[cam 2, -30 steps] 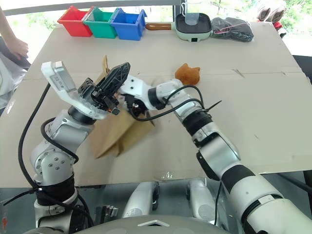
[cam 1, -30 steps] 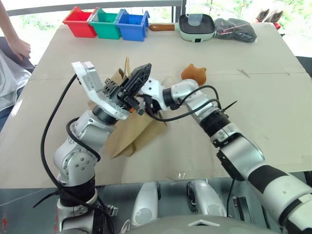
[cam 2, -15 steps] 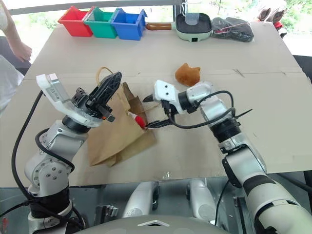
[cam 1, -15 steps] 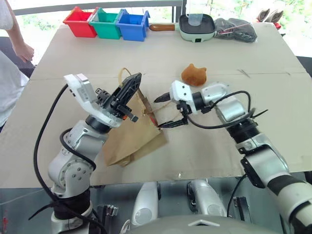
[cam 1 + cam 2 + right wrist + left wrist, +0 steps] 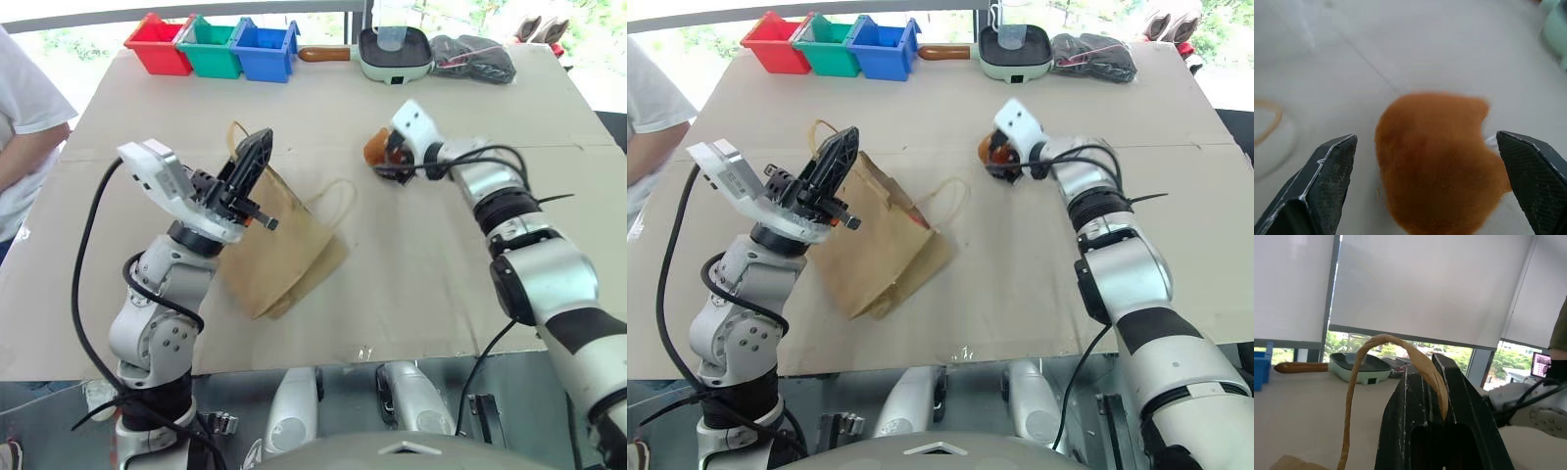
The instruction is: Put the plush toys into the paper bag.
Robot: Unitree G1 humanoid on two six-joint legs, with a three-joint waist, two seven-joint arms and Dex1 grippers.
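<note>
1. We see bright, even daylight over the table (image 5: 549, 255), coming from the windows (image 5: 1425, 284) behind it.
2. Shadows are soft and short, lying close under the paper bag (image 5: 279, 255).
3. The window blinds are a dull light grey.
4. The orange plush toy (image 5: 1437, 161) is blurred, close to the lens.
</note>
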